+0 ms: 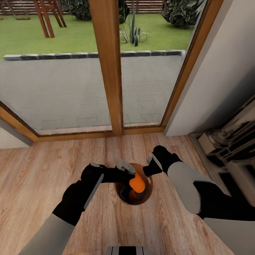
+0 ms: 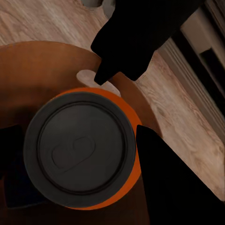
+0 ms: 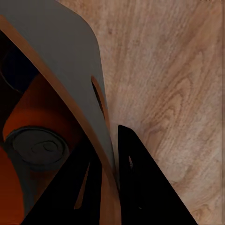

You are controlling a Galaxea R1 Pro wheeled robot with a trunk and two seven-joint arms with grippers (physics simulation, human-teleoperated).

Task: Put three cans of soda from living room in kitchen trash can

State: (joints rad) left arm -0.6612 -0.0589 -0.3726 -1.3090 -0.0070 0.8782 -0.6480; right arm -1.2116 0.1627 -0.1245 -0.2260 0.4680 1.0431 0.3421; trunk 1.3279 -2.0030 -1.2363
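- The grey round tapered bucket with tan-brown inside (image 1: 148,189) stands on the wood floor in the head view, part of its upper rim covered by both black arms.
- An orange cylindrical soda can (image 1: 137,183) in its mouth hides the bucket's bottom; a dark shape beneath it is too obscured to identify.
- The left gripper (image 1: 124,169) has fingertips lost against the can, so its grip cannot be judged.
- The right gripper (image 3: 110,176) straddles the bucket wall, its black fingers cut by the picture's edge.
- A dark stone-like fireplace surround (image 1: 230,148) runs off frame.

Soda can (image 1: 136,183) inside trash can (image 1: 146,196)
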